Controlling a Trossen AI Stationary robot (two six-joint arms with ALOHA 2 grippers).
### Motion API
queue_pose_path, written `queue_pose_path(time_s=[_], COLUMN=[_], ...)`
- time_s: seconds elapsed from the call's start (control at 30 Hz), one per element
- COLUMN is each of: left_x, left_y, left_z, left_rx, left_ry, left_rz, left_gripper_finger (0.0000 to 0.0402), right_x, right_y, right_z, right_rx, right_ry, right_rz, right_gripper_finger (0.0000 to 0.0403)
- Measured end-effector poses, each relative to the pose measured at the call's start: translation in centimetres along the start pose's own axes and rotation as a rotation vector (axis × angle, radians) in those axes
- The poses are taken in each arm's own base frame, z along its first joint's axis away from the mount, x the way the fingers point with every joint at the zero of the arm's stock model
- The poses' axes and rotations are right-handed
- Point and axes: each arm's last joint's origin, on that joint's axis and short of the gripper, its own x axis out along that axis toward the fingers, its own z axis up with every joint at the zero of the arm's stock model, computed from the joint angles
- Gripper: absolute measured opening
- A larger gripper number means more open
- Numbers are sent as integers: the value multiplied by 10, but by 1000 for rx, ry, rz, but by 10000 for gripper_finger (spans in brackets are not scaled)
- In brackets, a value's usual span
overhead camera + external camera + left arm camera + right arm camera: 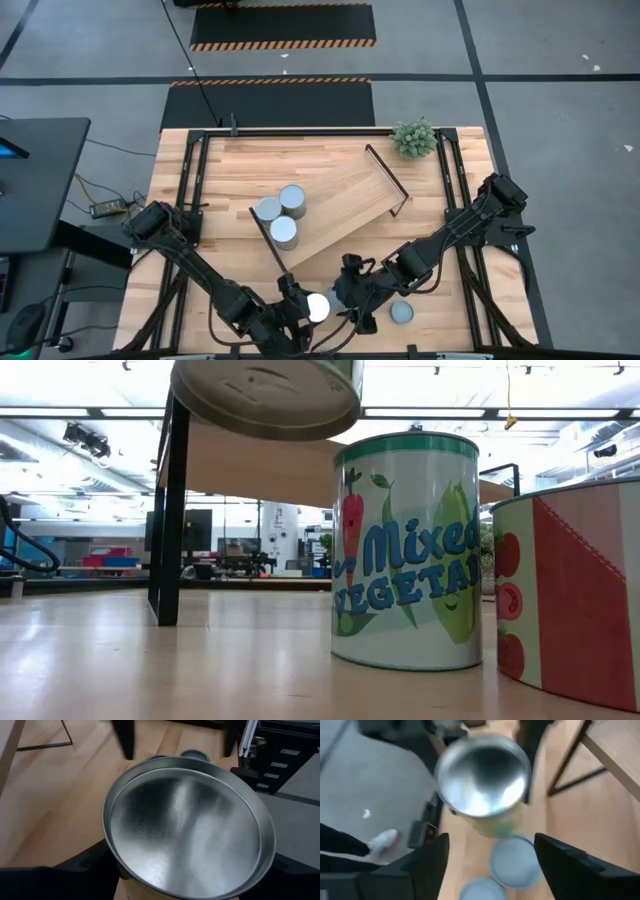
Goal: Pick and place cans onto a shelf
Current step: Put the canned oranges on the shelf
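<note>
Left pincer (305, 318) clamped on a can (318, 307), lifted off the tabletop (230, 170). Right pincer (352, 300) apart beside it. Keep the can level, clear the shelf (340, 205) edge, set beside 3 cans (281, 215).

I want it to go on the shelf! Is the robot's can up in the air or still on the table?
In the air: the low view shows the can hanging clear above the table.

Silvery can top (185, 825). Green-rimmed white can (405, 550) with blue lettering and vegetables. Red tomato-patterned can (570, 595) beside.
</note>
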Motion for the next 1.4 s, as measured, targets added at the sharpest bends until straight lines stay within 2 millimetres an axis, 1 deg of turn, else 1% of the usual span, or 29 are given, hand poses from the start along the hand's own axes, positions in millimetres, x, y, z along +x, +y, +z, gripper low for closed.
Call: queue_pose_path(time_s=[0.1,0.17,0.3,0.4,0.5,0.57,0.63,0.7,0.77,0.87,0.93,1.07,1.23,1.4], left_x=[-2,-3,-6,-8,-11,-13,-14,-15,-16,-13,-11,-5,3,5], left_y=[-2,-4,-5,-3,-3,-1,2,5,8,13,17,27,43,53], left_z=[5,10,20,30,46,57,64,73,83,92,100,116,135,153], left_rx=[-13,-24,-32,-51,-64,-71,-63,-54,-66,-76,-75,-73,-91,-92], left_ry=[-7,-27,-58,-71,-93,-110,-111,-109,-117,-122,-131,-141,-157,-180], left_rz=[-6,-6,14,29,55,74,100,126,140,154,159,175,206,224], left_gripper_finger=[299,299,299,299,299,299,299,299,299,300,300,300,300,300], right_x=[0,-1,-3,-5,-14,-25,-43,-63,-79,-90,-92,-90,-86,-84], right_y=[-2,-2,4,5,4,1,-4,-5,-8,-13,-18,-28,-39,-49], right_z=[-5,-9,-13,-13,-12,-12,-13,-16,-24,-36,-43,-55,-51,-47], right_rx=[-5,3,-10,4,12,15,29,29,27,73,96,129,78,44], right_ry=[54,84,76,73,71,65,64,15,-43,-126,-183,-289,-393,-396], right_rz=[-28,-42,-63,-60,-79,-113,-171,-222,-246,-211,-185,-168,-167,-225], right_gripper_finger=[316,320,320,319,319,319,319,319,319,319,319,324,348,369])
